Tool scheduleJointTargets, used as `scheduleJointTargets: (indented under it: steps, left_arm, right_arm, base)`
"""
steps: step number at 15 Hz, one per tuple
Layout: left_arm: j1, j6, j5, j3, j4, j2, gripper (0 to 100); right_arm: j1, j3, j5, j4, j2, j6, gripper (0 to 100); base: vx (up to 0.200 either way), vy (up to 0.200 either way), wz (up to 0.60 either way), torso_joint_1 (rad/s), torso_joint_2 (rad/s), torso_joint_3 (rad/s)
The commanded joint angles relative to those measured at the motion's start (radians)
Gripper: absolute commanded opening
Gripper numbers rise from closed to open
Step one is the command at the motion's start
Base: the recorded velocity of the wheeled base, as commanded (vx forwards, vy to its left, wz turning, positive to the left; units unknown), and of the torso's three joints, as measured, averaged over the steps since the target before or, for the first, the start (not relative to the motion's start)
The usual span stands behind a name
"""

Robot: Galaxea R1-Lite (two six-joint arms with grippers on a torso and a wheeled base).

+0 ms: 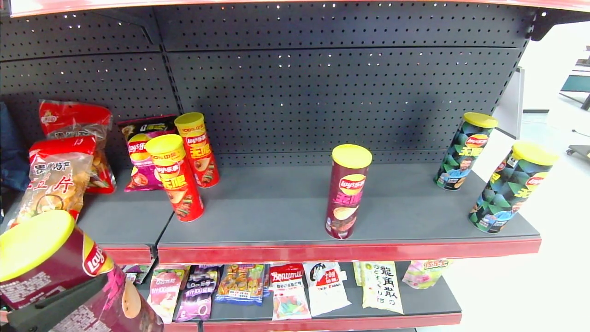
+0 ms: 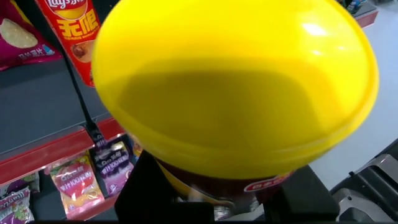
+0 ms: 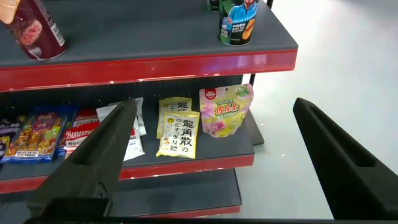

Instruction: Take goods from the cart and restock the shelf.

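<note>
Clearly midway: the left gripper point(image 1: 55, 302) is clamped on a yellow-lidded maroon chip can point(image 1: 50, 258), held low before the shelf point(image 1: 350, 251) and not yet placed, while five cans point(image 1: 346, 191) stand there and the right gripper point(image 3: 213, 106) gapes wide, empty.

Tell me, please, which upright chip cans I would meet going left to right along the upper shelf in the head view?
Nearer red can → farther red can → maroon can → farther green can → nearer green can.
</note>
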Motion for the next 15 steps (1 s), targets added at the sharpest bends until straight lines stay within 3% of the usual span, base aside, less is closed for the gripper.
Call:
scheduleJointTargets:
  steps: [1, 4, 7, 11, 15]
  left_arm:
    - [0.0, 0.001, 0.001, -0.006, -0.003, 0.027, 0]
    - [-0.046, 0.002, -0.001, -0.016, -0.012, 0.087, 0]
    - [-0.19, -0.005, 0.001, -0.018, -0.174, 0.21, 0]
    - [-0.201, -0.005, 0.001, -0.058, -0.398, 0.438, 0]
    - [-0.198, -0.007, 0.008, -0.056, -0.401, 0.453, 0]
  right_arm:
    - [0.001, 0.0, 0.0, 0.0, 0.006, 0.0, 100]
    - [-0.001, 0.0, 0.0, 0.0, 0.005, 0.0, 100]
    - [0.001, 0.0, 0.002, 0.0, 0.006, -0.001, 100]
    - [-0.001, 0.0, 0.002, 0.001, 0.006, 0.003, 100]
    - [-0.001, 0.0, 0.002, 0.0, 0.006, 0.003, 100]
  base:
    - [0.0, 0.0, 0.0, 0.0, 0.0, 0.0]
    - [0.0, 0.0, 0.0, 0.0, 0.0, 0.0]
    - [0.0, 0.0, 0.0, 0.0, 0.0, 0.0]
    - [0.0, 0.0, 0.0, 0.0, 0.0, 0.0]
    - [0.0, 0.0, 0.0, 0.0, 0.0, 0.0]
